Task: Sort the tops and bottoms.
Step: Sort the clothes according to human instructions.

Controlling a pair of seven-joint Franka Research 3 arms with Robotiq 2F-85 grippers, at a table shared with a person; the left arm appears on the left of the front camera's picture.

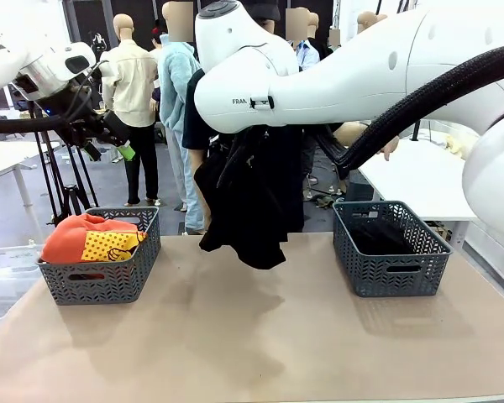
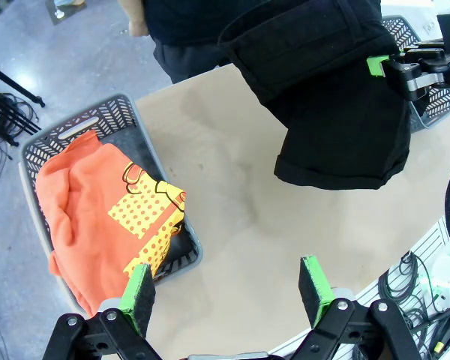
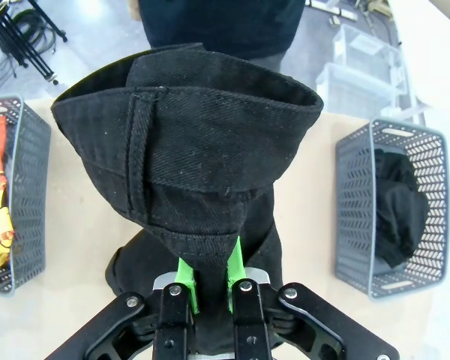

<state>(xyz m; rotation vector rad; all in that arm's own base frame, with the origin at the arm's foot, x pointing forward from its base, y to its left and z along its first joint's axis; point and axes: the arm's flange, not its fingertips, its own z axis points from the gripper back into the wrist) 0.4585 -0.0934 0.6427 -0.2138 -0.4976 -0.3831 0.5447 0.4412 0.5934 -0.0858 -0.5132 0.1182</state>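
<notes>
- Right gripper [image 3: 208,279]: green pads pinched tight on a fold of the black bottoms [image 3: 202,180], which hang in the air above the table [image 1: 235,336], between the two baskets.
- Left gripper [image 2: 229,289]: fingers spread wide, grasping nothing, raised over the left side.
- Left basket [image 1: 109,281]: orange top [image 1: 80,235] with its yellow dotted patch lies inside.
- Right basket [image 1: 395,273]: another black garment [image 3: 397,217] lies inside.
- A person stands at the far edge.

Matt black twill cloth bottoms [image 3: 202,165], perforated grey plastic baskets [image 3: 352,217], matt tabletop [image 1: 235,336]
</notes>
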